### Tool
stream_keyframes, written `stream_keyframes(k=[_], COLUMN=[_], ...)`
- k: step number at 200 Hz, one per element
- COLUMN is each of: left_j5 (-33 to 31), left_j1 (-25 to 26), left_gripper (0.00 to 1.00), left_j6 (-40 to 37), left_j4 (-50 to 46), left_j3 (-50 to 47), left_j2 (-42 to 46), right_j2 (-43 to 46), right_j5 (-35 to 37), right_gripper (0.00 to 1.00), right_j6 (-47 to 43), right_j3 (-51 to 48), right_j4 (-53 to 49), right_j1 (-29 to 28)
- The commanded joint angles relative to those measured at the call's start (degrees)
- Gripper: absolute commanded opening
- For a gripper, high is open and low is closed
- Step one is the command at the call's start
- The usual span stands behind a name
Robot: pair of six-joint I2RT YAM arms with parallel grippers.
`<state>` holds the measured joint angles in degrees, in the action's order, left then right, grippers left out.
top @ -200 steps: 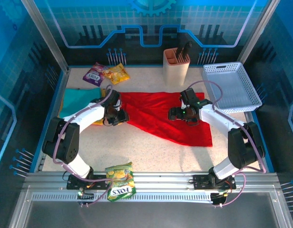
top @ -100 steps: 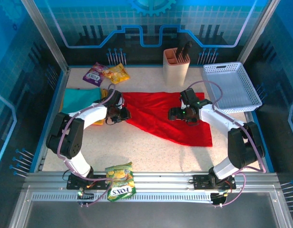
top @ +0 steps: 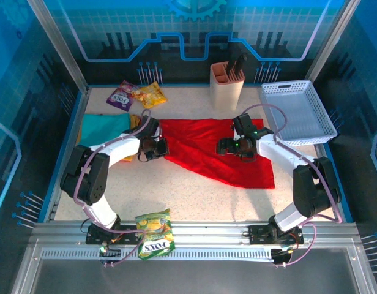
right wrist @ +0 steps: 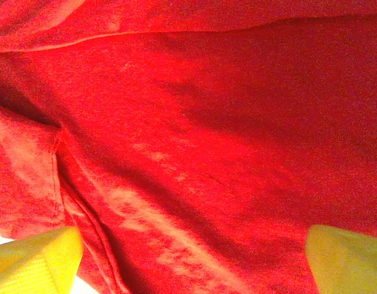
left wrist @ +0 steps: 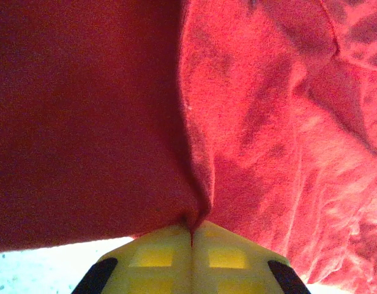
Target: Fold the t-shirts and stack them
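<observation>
1. Pinching a raised fold at the edge of the red t-shirt (top: pixel 207 153), the left end effector (left wrist: pixel 191 236) has its yellow fingers pressed fully together on the cloth.
2. To its right, the shirt lies spread on the tabletop (top: pixel 194 196) and reaches under the right end effector (top: pixel 229 147).
3. The right end effector's fingers (right wrist: pixel 35 257) stand wide apart over the red cloth and grip nothing.
4. Left of the left end effector lies a folded teal t-shirt (top: pixel 101 128), with an orange-yellow t-shirt (top: pixel 133 120) underneath it.
5. Beyond the right end effector stand a knife block (top: pixel 227 82) and a white basket (top: pixel 298 113).
</observation>
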<state>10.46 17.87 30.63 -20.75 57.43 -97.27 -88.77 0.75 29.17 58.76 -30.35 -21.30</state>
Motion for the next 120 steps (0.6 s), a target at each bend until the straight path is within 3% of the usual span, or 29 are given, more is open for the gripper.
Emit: stream_keyframes(k=[1, 55, 115, 120], left_j5=[0.8, 1.1, 3.7, 4.0], left_j1=[0.4, 0.3, 0.2, 0.2], left_gripper=[0.0, 0.0, 0.0, 0.04], left_j6=[0.9, -0.4, -1.7, -2.0], left_j4=[-5.6, -16.9, -19.6, -19.6], left_j3=[1.3, 7.9, 14.0, 14.0], left_j2=[3.0, 5.0, -0.2, -0.9], right_j2=[-0.7, -0.9, -0.4, -0.3], right_j5=[-1.2, -1.2, -0.9, -0.8], right_gripper=[0.94, 0.94, 0.95, 0.95], right_j6=[0.4, 0.5, 0.1, 0.1], right_j3=[-0.3, -0.3, -0.3, -0.5], right_j4=[0.0, -0.2, -1.3, -1.2], right_j1=[0.7, 0.8, 0.9, 0.9])
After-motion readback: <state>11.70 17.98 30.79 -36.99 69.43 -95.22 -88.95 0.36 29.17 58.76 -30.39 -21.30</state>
